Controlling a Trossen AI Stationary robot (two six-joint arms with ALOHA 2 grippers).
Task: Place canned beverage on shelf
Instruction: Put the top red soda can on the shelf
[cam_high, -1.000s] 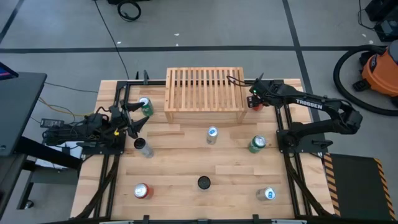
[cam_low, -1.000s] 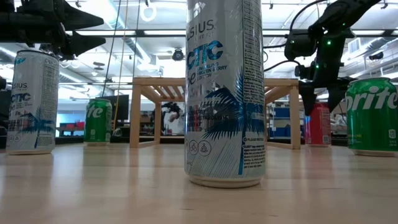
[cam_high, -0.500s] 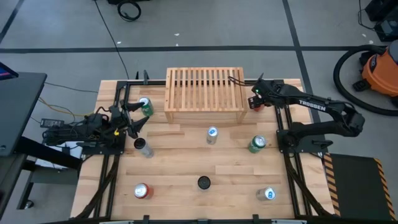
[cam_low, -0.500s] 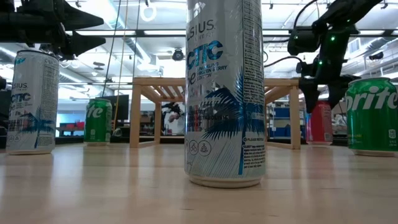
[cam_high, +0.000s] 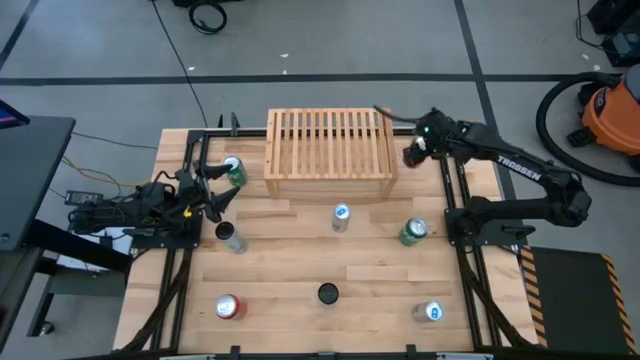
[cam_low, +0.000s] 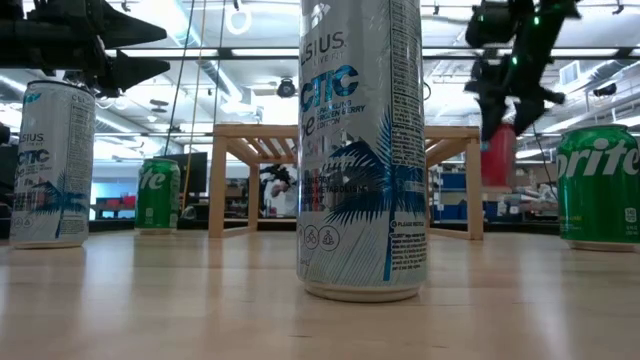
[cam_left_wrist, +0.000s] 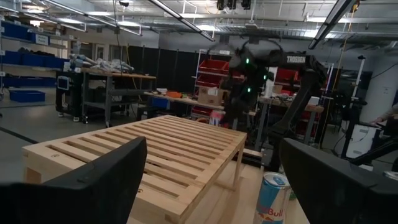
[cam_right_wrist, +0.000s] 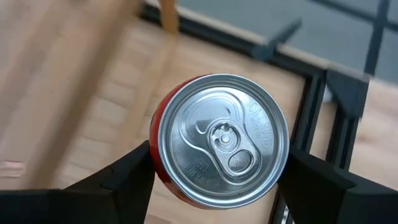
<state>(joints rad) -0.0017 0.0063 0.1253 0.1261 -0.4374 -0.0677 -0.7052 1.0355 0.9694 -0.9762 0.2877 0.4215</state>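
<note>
One red can (cam_right_wrist: 219, 140) sits clamped between the fingers of the right hand (cam_high: 412, 156), lifted clear of the desk (cam_high: 290, 270) just beside the shelf (cam_high: 329, 150), at the end nearest the right arm. In the low view the red can hangs at about the height of the shelf's slatted top, not yet over it. A can like this is rigid but thin-walled and smooth — likely to dent under a hard squeeze and to slip under a loose one, so a grip across the body just below the rim, as here, seems sound. The unopened top suggests it is full, which would make it fairly heavy for its size. The fingers press on opposite sides of the body, with the lid facing the wrist camera.

Well away from that end of the shelf, off the shelf's far corner, the left hand (cam_high: 212, 196) waits — fingers spread apart, holding nothing — near a green can (cam_high: 234, 171).
</note>
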